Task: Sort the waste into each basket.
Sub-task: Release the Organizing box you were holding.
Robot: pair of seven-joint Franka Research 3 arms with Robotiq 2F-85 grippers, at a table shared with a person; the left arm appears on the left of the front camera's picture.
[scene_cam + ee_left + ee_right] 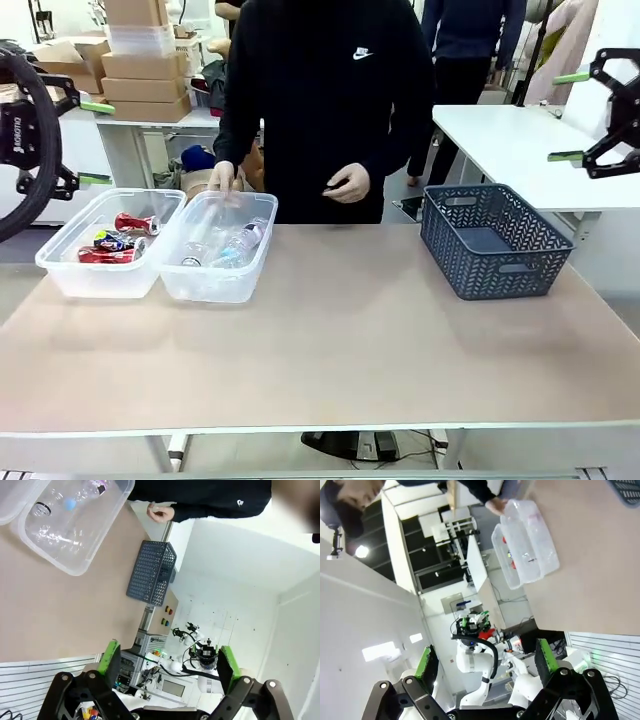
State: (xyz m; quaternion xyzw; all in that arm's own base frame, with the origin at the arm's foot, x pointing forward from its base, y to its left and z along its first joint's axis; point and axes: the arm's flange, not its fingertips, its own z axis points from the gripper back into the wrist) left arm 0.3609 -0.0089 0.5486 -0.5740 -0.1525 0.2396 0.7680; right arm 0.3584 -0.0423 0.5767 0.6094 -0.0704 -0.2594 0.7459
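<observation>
Toward the far left corner of the counter two clear tubs sit side by side, touching. The left tub holds the drink cans, red and dark ones lying together. The right tub holds the clear bottles; a person's hand rests on its far rim, and the person's other hand hangs just beyond the far edge. A dark blue lattice basket stands near the far right corner, well apart from the tubs.

The left end effector hangs off the counter's left edge, jaws spread wide and holding nothing, the tubs near it but not touched. The right end effector hangs beyond the right edge, likewise wide and empty, well apart from the tubs.
</observation>
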